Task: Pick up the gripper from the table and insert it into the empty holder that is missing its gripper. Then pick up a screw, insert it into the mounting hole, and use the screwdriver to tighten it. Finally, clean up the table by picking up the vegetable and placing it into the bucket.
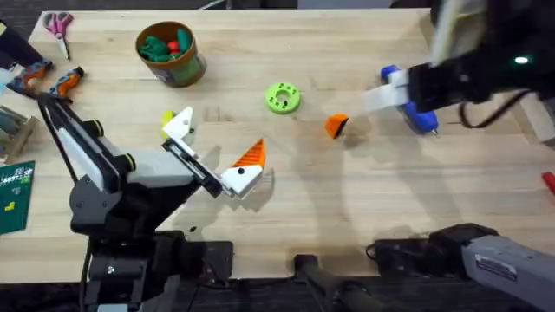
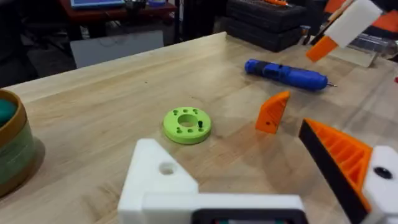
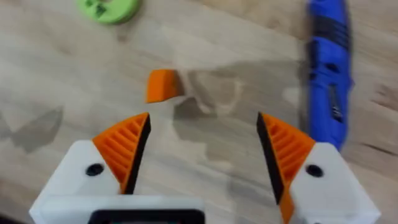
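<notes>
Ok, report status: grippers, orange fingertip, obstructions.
Right gripper open above table, empty. Left gripper open, one holder bare. Orange fingertip loose on table, beside blue screwdriver. Nothing blocking it.

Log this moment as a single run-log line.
phase: approach | right gripper: open, above orange fingertip | orange fingertip: on table | holder: empty | screwdriver: on table

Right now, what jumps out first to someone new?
The small orange wedge-shaped fingertip lying alone mid-table, between the round green disc with holes and the blue pen-shaped screwdriver. The right gripper hovers open above it. The left gripper has one bare white holder with no orange pad.
</notes>
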Motion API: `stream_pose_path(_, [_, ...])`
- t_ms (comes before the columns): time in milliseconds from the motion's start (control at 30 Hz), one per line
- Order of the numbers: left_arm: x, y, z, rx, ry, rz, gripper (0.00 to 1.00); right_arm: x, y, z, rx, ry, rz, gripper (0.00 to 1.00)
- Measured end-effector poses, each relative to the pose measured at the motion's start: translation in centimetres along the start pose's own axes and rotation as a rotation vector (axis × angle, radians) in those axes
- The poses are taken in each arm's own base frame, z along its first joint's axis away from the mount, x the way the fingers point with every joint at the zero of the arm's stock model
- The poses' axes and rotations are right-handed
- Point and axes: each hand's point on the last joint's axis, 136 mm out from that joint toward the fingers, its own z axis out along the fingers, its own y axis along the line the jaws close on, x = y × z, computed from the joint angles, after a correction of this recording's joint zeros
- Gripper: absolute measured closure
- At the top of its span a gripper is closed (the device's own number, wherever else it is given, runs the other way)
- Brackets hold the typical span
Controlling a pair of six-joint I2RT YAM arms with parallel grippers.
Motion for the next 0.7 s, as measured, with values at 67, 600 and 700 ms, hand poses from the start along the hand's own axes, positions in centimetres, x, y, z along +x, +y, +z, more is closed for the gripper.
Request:
stream_pose_path(67, [0.0, 0.0, 0.0, 0.000, 0.000, 0.000, 0.015, 0.0, 2.0, 0.6, -0.036, 0.037, -0.061, 0.009])
stream_pose_path(600, [0.0, 0.0, 0.0, 0.000, 0.000, 0.000, 0.015, 2.9, 8.0, 6.7, -0.115, 0.298, -0.303, 0.008])
stream_pose_path(700, [0.0, 0.0, 0.0, 0.000, 0.000, 0.000, 0.015, 2.8, 7.3, 7.7, -0.071, 0.313, -0.309, 0.008])
